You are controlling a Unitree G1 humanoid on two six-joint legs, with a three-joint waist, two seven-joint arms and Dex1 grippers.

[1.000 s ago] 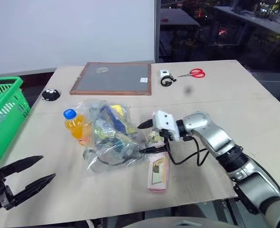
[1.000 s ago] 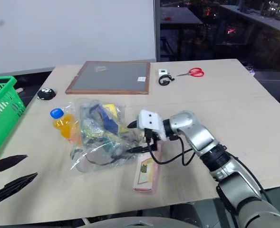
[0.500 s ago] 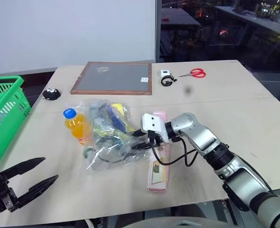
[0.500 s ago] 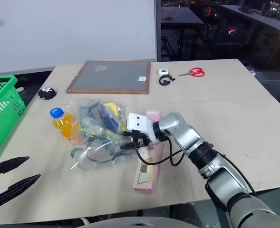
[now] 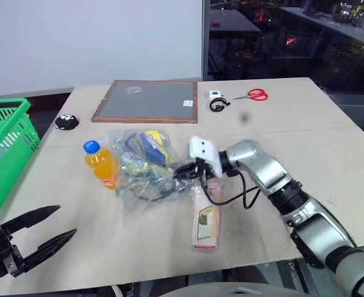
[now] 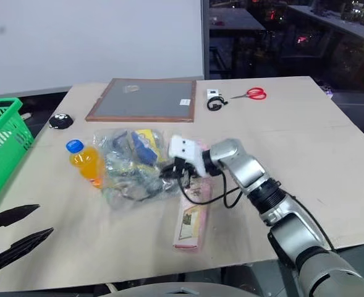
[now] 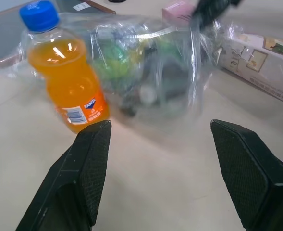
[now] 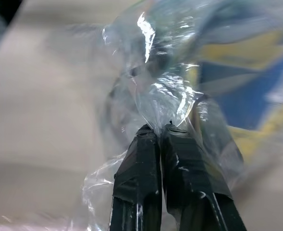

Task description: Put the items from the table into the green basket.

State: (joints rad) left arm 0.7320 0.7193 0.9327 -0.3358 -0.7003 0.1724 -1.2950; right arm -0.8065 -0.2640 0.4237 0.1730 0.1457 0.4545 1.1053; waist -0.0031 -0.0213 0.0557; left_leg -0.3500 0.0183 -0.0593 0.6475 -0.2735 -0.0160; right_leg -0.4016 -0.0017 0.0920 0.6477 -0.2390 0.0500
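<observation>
The step in hand was the pick-up of the clear plastic bag of colourful goods (image 5: 146,166), which lay near the middle of the table (image 5: 330,142), touching the small orange-drink bottle (image 5: 101,164) on its left. The right gripper (image 8: 156,132) was clamped on a pinch of the bag's film at the end nearest the long flat pink box (image 5: 206,218), its fingers (image 8: 137,166) pressed together with the plastic caught between them. The left gripper (image 5: 42,232) hung with its jaws apart over the table's near left corner, holding nothing. The green basket (image 5: 4,145) stood off the table's left edge, well apart from the bag. By my judgement the next move called for lifting the bag free of bottle and box, then carrying it leftward over the basket's rim, with care that the thin film did not slip or tear.
</observation>
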